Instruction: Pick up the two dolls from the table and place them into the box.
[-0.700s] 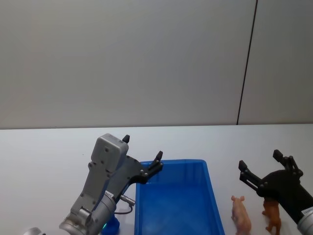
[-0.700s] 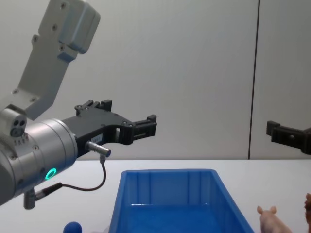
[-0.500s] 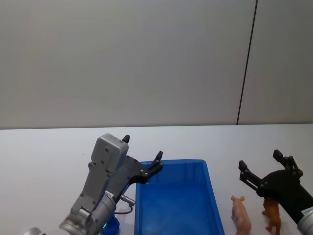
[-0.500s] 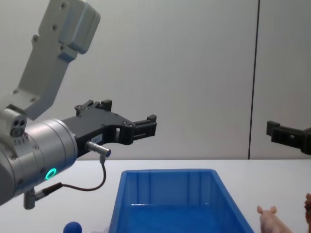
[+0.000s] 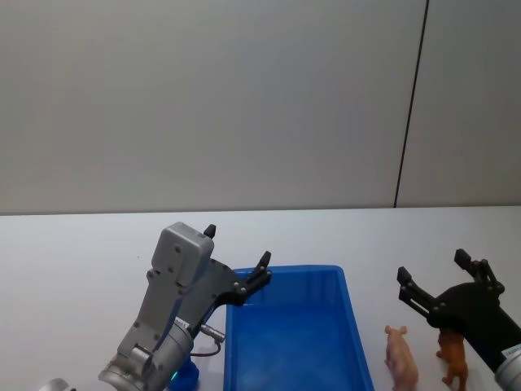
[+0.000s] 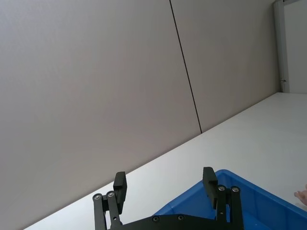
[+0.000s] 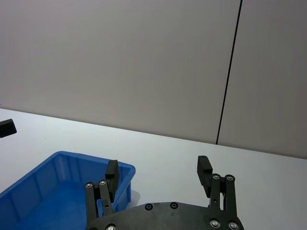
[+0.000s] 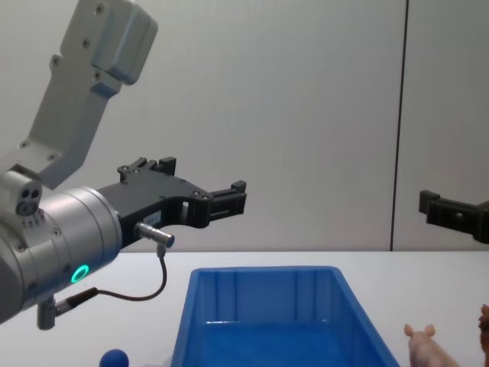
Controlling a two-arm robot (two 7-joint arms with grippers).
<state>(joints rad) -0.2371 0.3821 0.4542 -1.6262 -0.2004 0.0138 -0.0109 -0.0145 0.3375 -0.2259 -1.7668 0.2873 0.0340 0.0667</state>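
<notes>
Here, in the head view, the left gripper (image 5: 237, 247) hangs at lower left of centre, its fingers spread wide with nothing between them, the tips poised above the upper left corner of the box (image 5: 289, 342). The box sits on the white table (image 5: 73, 261) at the bottom centre of the frame. At lower right the right gripper (image 5: 432, 265) is likewise wide open and holds nothing, raised above the table, with two dolls below and just in front of it: the pig (image 5: 401, 358) stands on the table just right of the box, apart from its wall, and the brown animal (image 5: 453, 358) stands near the pig's right side, partly covered by the gripper's body. In the chest view a blue doll (image 8: 114, 358) peeps up at the bottom left edge, on the table left of the box and beneath the left arm. A plain grey wall (image 5: 203, 98) fills the upper half behind.
</notes>
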